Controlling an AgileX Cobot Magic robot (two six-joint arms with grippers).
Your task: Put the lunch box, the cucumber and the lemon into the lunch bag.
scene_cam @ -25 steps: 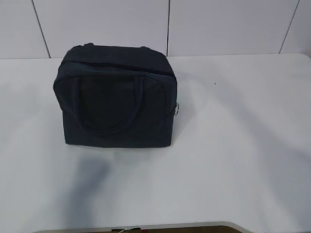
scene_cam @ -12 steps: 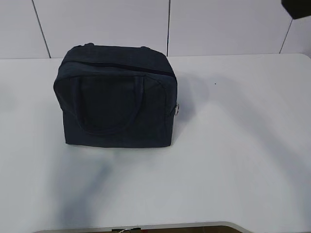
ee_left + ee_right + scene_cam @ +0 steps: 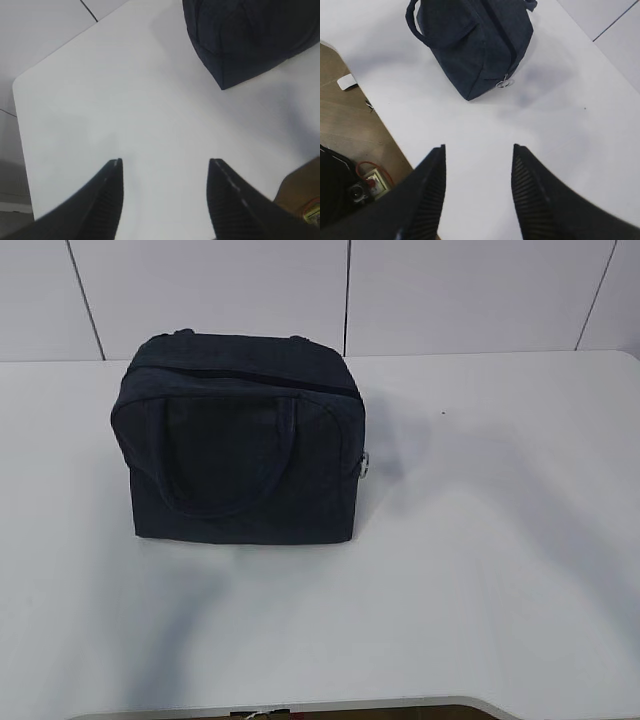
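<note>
lunch bag zipped, white table around it.

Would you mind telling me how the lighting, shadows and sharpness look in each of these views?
Exterior view: even, soft light; the lunch bag is so dark its folds barely read, and faint grey shadows lie on the table. Left wrist view: the left hand is close and blurred, the bag's corner soft. Right wrist view: sharper; the ring pull is visible, with a soft shadow beside the bag.
</note>
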